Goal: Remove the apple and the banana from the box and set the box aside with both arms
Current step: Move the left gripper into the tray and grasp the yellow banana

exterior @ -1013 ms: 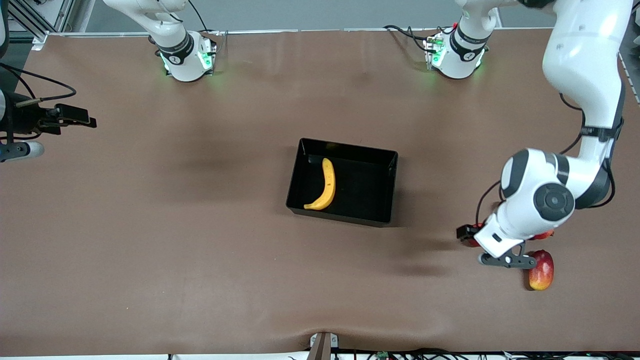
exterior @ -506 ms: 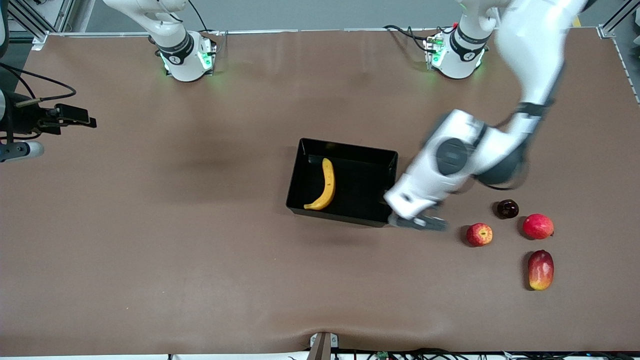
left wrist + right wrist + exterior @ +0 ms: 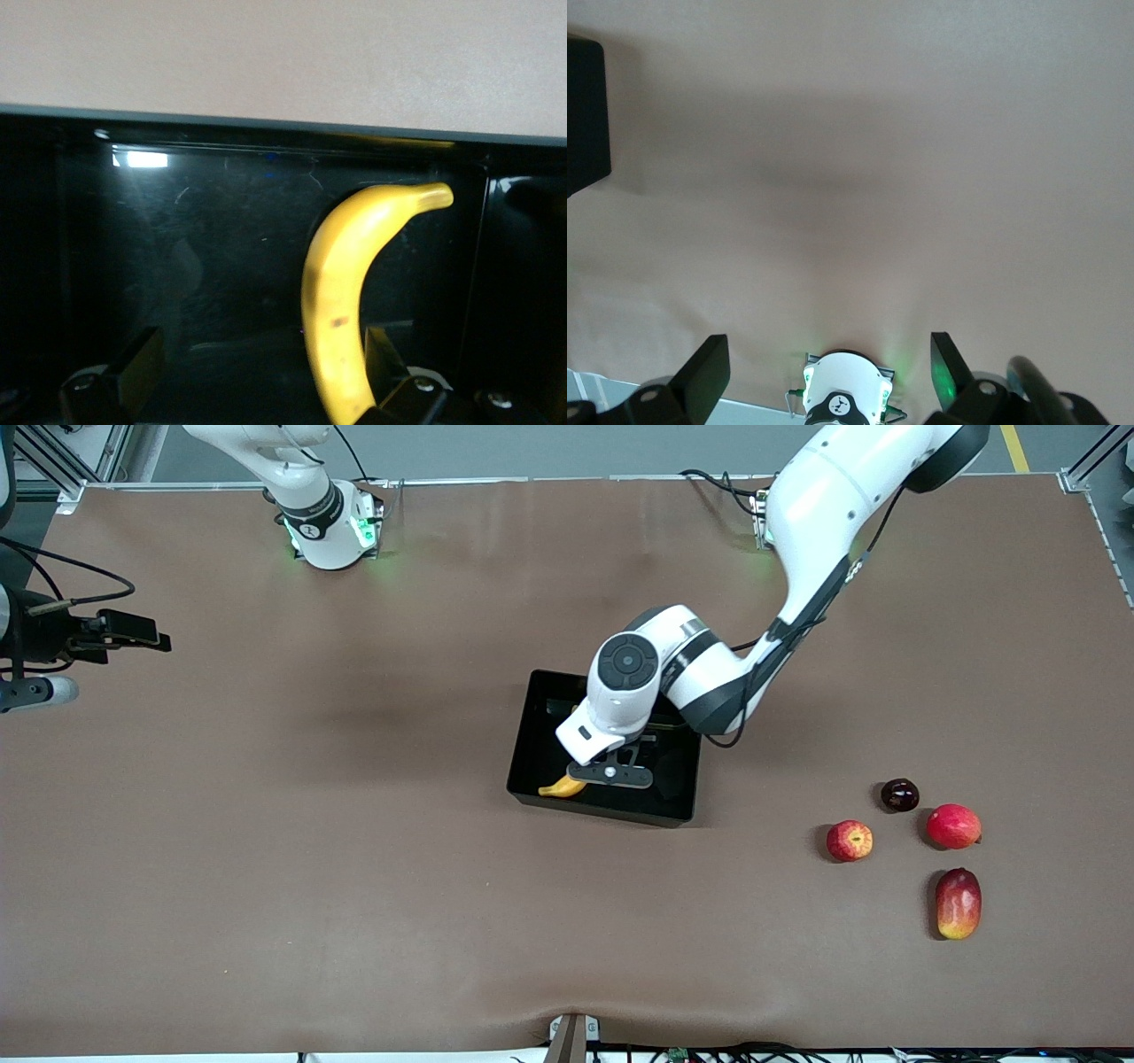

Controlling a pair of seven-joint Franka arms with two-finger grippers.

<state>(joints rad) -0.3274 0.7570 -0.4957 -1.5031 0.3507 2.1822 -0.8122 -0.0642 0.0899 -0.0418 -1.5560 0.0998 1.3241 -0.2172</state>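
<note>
While my left tool (image 3: pixel 611 773) hangs wide open and empty over the box (image 3: pixel 532 717) at the front view's centre, the banana (image 3: pixel 341 292) lies in it just under one finger. In the front view my wrist hides all but the banana's tip. The apple (image 3: pixel 850 840) sits lower right on the bench (image 3: pixel 354 868). My right tool (image 3: pixel 828 376), open and empty, waits at the left edge.
</note>
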